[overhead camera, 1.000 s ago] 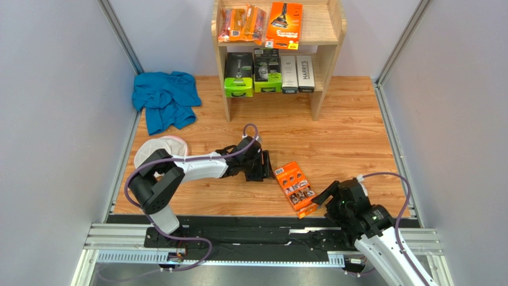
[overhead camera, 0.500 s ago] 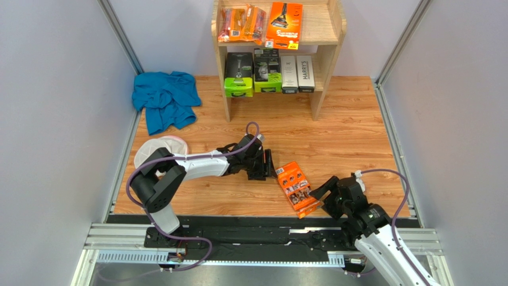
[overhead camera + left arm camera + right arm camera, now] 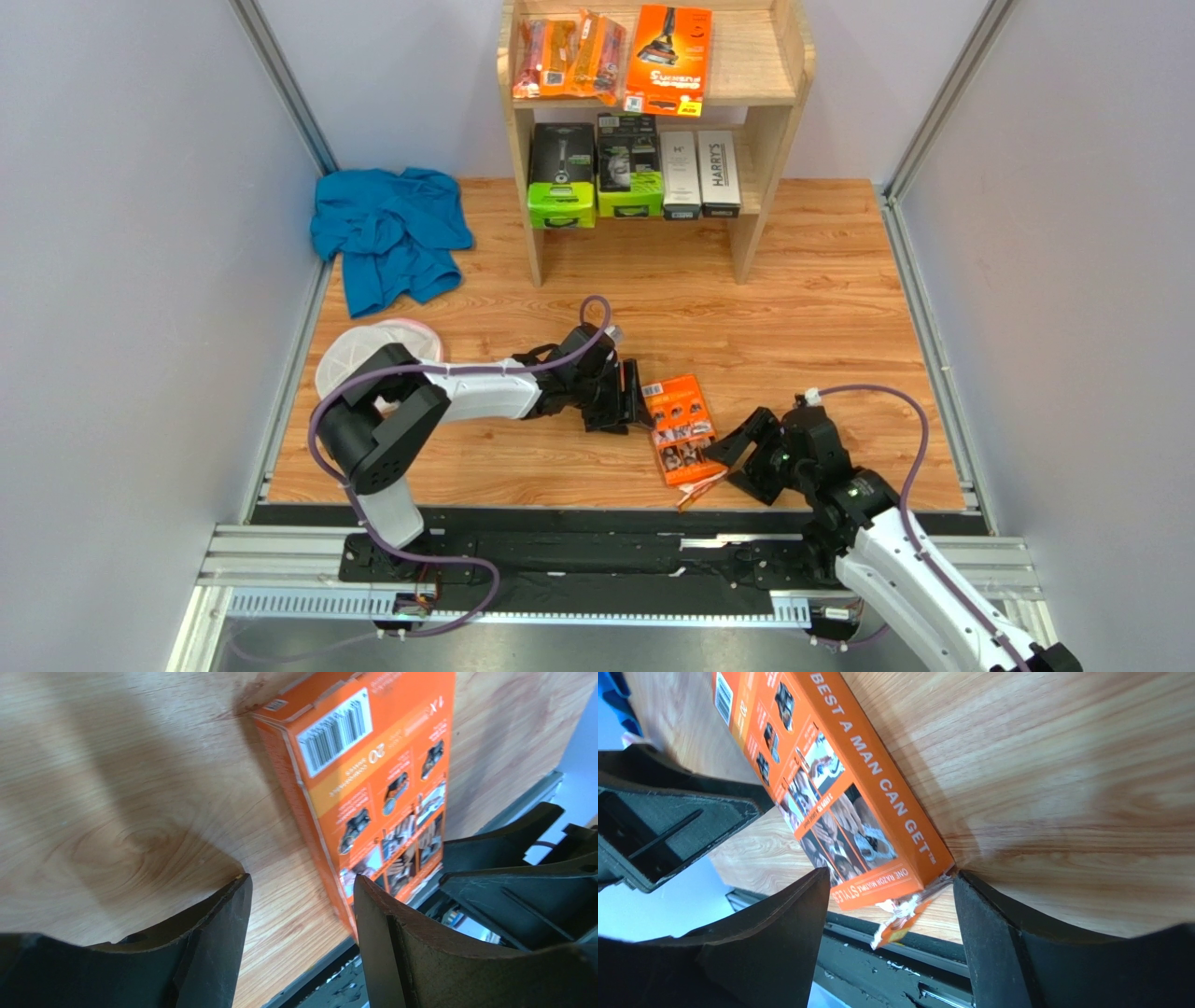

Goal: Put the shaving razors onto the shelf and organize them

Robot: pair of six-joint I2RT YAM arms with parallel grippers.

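Your flat orange razor box (image 3: 679, 427) lies on the wood-grain bench (image 3: 842, 322), between both arms. Its torn near end sits in the gap of your right end effector (image 3: 891, 882), whose fingers stand apart, not clamping. Your left end effector (image 3: 300, 896), likewise spread, sits just beside the barcode end. The light wooden shelf (image 3: 802, 56) stands well apart, holding other packs.
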